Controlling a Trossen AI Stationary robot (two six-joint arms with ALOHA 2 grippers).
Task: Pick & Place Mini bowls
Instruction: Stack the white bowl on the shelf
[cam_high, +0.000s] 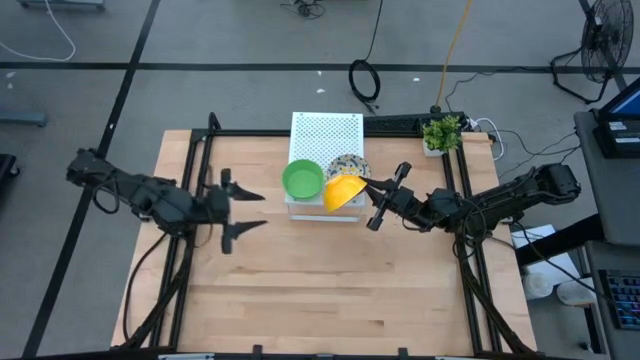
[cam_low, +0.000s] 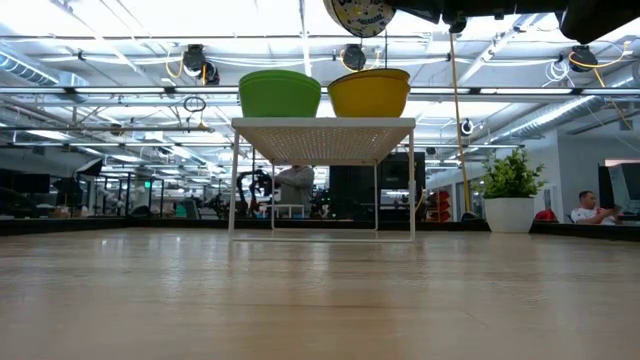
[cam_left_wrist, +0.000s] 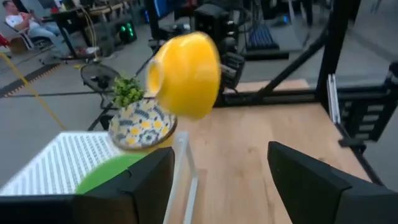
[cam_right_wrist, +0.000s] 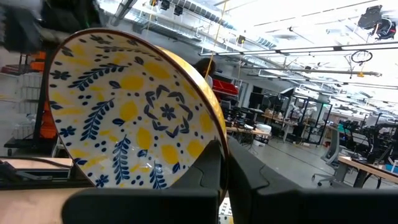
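The white perforated box (cam_high: 325, 135) stands at the table's far middle. On it rest a green bowl (cam_high: 302, 180) (cam_low: 280, 93) and a bowl with a floral inside and yellow outside (cam_high: 348, 166) (cam_low: 369, 93) (cam_left_wrist: 142, 124). My right gripper (cam_high: 370, 192) (cam_right_wrist: 222, 171) is shut on a second floral-and-yellow bowl (cam_high: 343, 192) (cam_left_wrist: 183, 74) (cam_low: 358, 14), above the box's near right corner. My left gripper (cam_high: 232, 208) (cam_left_wrist: 217, 180) hovers open over the table, left of the box. The other mini bowls are out of view. My right gripper pinches the held bowl's rim (cam_right_wrist: 214, 146), one finger on the floral inside and one on the yellow outside. The fingers come level from the table's right. The bowl is lifted clear and tipped on its side, its opening toward the gripper and its yellow outside (cam_high: 340, 190) toward the left arm.
A small potted plant (cam_high: 442, 133) (cam_low: 511, 190) stands at the table's far right corner beside a power strip. Black frame rails (cam_high: 195, 190) run along the table's left and right sides. Bare wood spreads across the table's near half. A seated person (cam_low: 590, 208) shows far behind.
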